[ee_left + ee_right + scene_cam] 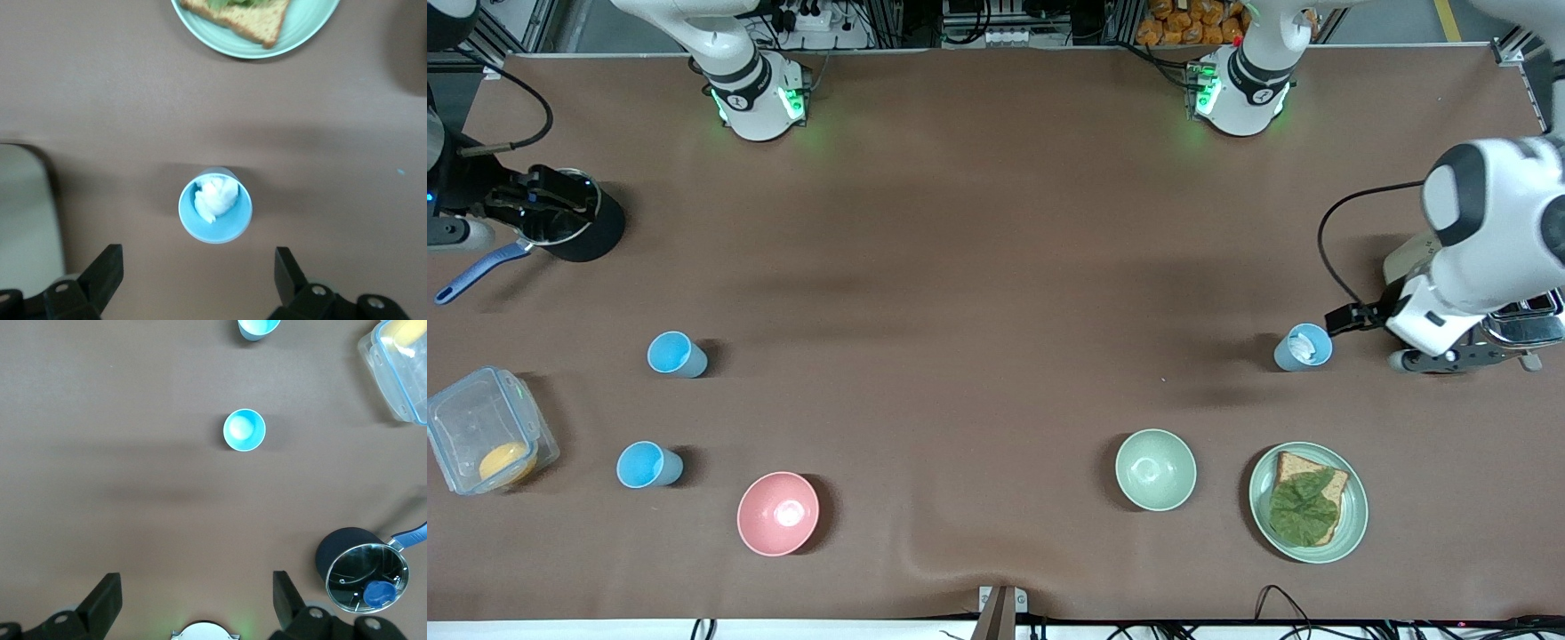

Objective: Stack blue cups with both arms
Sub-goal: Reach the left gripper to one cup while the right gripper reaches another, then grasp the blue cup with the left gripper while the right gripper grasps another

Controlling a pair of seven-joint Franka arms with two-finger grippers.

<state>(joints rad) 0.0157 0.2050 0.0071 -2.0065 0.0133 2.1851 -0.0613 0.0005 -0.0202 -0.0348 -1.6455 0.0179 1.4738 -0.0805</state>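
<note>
Right gripper (551, 200) spread wide and empty over a dark pot (578, 229), two upright blue cups (677, 354) (647, 465) near a pink bowl (777, 513), left gripper (199, 280) spread wide, empty, above a third cup (1304, 347) holding something white.

surface: wide table under a matte brown cloth (996, 267), with a straight edge nearest the front camera | top edge: aluminium frame rails (907, 22), white power strip (800, 18), cables | near edge: black cables (1280, 613) along a white strip | light: soft, even, faint shadows
</note>
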